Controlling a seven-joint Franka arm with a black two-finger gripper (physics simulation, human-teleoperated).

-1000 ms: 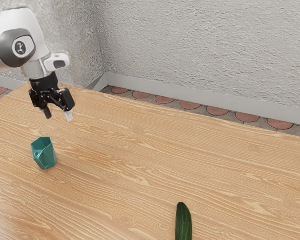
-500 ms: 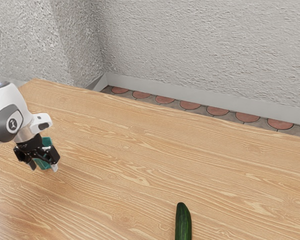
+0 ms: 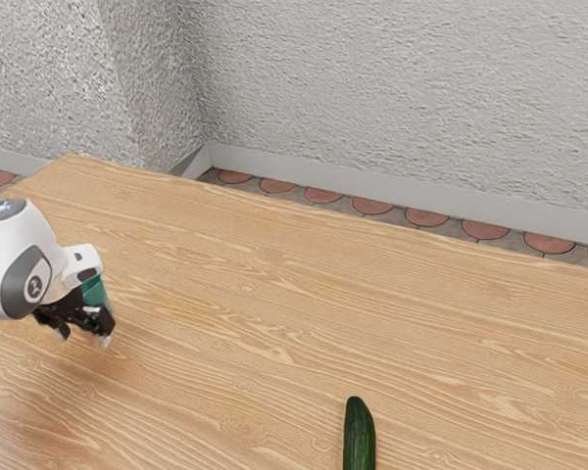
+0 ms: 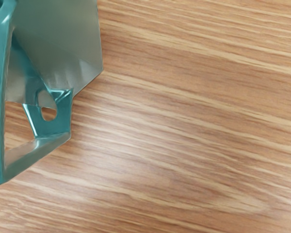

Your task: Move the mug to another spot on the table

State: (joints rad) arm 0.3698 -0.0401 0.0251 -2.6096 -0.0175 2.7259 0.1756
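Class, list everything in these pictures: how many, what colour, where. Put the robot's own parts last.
mug: one, teal, exterior view's left, partly behind the robot's hand.
cucumber: one, dark green, on the table at the exterior view's lower edge.
table: one, light wood, under both.
wall: grey, rough, behind the table.
floor tiles: one row, reddish brown, between table and wall.
arm: one, white with black hand, exterior view's left edge, low at the mug.

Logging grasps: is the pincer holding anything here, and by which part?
Cannot be told. The pincer is down at the mug, but any contact is hidden.
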